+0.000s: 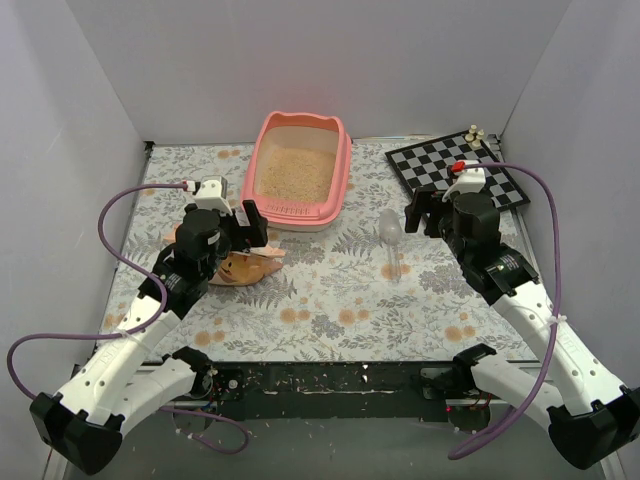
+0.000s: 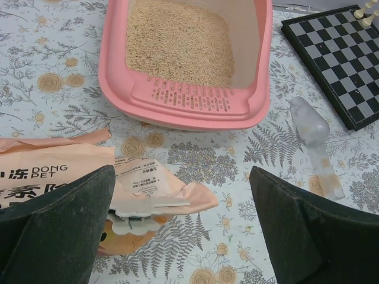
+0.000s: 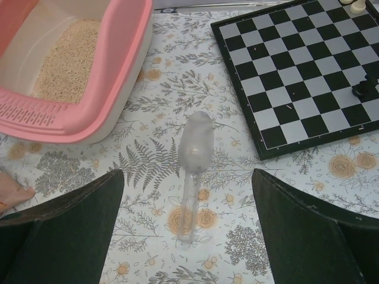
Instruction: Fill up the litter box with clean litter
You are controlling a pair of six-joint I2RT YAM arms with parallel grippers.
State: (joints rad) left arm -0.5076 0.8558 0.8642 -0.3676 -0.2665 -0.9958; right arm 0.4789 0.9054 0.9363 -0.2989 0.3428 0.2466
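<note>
The left claw [image 2: 182,177] hangs spread wide over the slumped bag [image 2: 53,171], the right claw [image 3: 188,177] likewise above the scoop [image 3: 195,145]. The litter box [image 2: 189,112] sits just beyond, clean litter [image 2: 177,41] already inside. Lifting the bag badly could spill granules; its mouth looks open, perhaps.

Pretty clearly a robotics lab test cell, not anybody's home. Boxed in by plain white panels [image 1: 330,60] on three sides, with a floral tablecloth [image 1: 330,305] covering the table. Left arm [image 1: 150,320] and right arm [image 1: 505,270] bolted along the near edge, purple cables [image 1: 110,212] looping around. Odd mix of props too: pink litter box [image 1: 346,170], chessboard [image 1: 440,165], clear scoop [image 1: 391,240], printed litter bag [image 1: 245,268].
</note>
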